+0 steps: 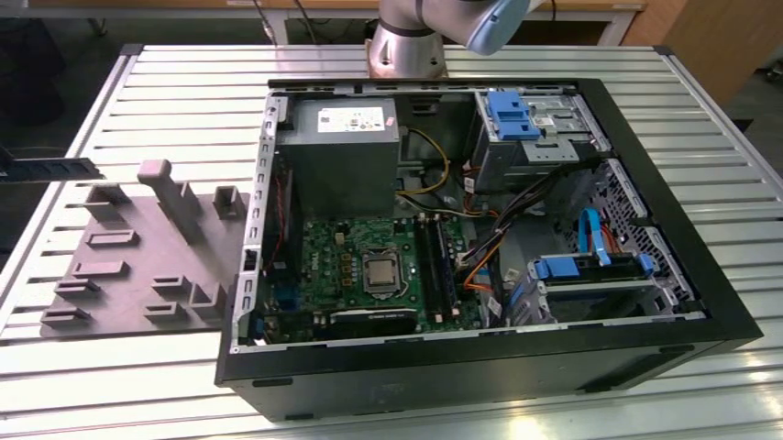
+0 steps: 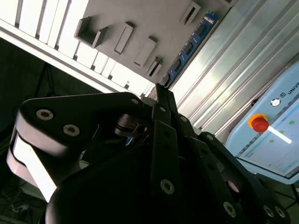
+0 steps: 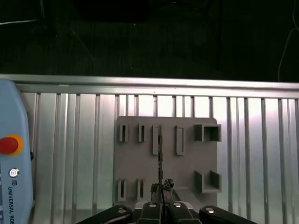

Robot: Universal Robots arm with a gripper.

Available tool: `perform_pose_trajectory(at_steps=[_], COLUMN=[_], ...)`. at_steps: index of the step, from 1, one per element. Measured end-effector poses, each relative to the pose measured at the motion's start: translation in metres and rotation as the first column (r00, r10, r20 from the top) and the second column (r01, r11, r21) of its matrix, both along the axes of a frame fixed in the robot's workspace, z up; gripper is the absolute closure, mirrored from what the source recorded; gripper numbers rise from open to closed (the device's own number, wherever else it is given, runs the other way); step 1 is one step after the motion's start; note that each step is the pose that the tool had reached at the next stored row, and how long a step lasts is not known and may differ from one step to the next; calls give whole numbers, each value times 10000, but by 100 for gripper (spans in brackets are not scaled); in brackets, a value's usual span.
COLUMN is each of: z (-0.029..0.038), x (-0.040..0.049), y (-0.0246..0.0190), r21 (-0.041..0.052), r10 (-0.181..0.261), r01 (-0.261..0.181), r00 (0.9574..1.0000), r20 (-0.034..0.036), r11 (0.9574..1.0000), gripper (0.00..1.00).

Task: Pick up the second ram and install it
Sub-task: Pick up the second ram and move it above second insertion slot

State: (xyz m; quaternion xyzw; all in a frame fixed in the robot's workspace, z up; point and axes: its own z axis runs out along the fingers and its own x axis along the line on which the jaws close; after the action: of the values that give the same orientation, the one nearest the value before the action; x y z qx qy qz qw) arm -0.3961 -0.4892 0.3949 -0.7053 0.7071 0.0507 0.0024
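I see my gripper [image 3: 161, 187] clamped on the second ram [image 3: 160, 158], edge-on against the grey fixture plate [image 3: 187, 165]; the white label [image 1: 350, 119] on the power supply [image 1: 336, 170] is too small to read.

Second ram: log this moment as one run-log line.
gripper: shut on second ram | second ram: held in air, clear of grey fixture | computer case: open, ram not yet seated
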Motion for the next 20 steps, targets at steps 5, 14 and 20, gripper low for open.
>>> perform_pose_trajectory(at_steps=[5,14,20], z=[80,88,86], x=[0,20,85], y=[1,1,1], r21=[28,26,28], r10=[0,2,0], r01=[0,-2,-1], r00=[10000,10000,10000], r20=[5,2,4], r11=[10000,10000,10000], gripper=[88,88,88])
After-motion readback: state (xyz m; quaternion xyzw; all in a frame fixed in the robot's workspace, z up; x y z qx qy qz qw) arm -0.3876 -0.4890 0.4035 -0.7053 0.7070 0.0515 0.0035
